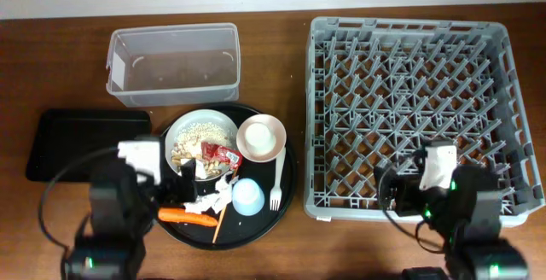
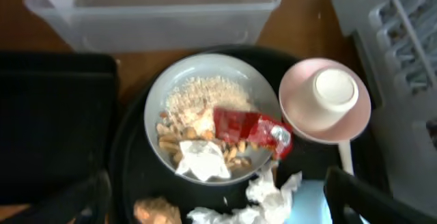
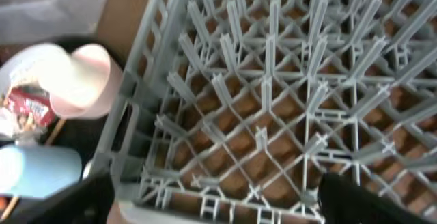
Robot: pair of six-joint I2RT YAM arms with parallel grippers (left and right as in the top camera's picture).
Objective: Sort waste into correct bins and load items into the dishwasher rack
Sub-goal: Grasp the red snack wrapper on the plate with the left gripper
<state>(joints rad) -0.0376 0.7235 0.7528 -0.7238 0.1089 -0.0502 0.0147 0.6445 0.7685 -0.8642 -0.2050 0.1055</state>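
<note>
A white bowl (image 1: 200, 137) (image 2: 205, 115) on the round black tray holds beige grains, food scraps, a napkin piece and a red wrapper (image 1: 223, 152) (image 2: 251, 130). A pale pink bowl (image 1: 261, 137) (image 2: 300, 115) beside it holds a small white cup (image 2: 334, 91). The light blue cup (image 1: 247, 196), white fork (image 1: 276, 182), carrot (image 1: 188, 217), chopstick (image 1: 218, 224) and crumpled napkins (image 1: 213, 196) (image 2: 273, 190) lie at the tray's front. My left gripper (image 1: 175, 186) (image 2: 218, 210) is open and empty over the napkins. My right gripper (image 1: 397, 196) (image 3: 218, 207) is open and empty over the grey rack's (image 1: 418, 101) (image 3: 273, 101) front left corner.
The clear tub (image 1: 171, 62) (image 2: 157, 12) stands behind the round black tray (image 1: 290, 177). The shallow black rectangular tray (image 1: 77, 139) (image 2: 48, 128) lies at the left. The rack holds nothing. The pink bowl (image 3: 82, 80) and blue cup (image 3: 37, 169) show left of the rack.
</note>
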